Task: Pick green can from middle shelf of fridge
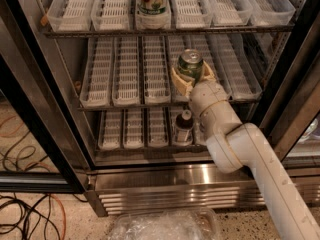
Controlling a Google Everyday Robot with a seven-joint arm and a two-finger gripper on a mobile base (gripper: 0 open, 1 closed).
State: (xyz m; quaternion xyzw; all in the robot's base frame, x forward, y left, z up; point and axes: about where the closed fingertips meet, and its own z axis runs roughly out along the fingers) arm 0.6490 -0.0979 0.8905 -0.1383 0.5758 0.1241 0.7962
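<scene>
Speckled floor (82, 229) w/ cables (27, 219) lying about, fridge (165, 179) door open. Green can (190, 63) is over a lane tray on the middle shelf (125, 79), claw (192, 80) closed round its lower half, tan fingers (178, 82) either side. Can's light, thin alu, prob cold & slick imo, so squeeze mid-body, not too hard or it dents. Above-left of the can: drink (152, 1) on the upper rack. Just below the can: small capped bottle (183, 126). Upper rack's front edge above the can could snag it coming out.
</scene>
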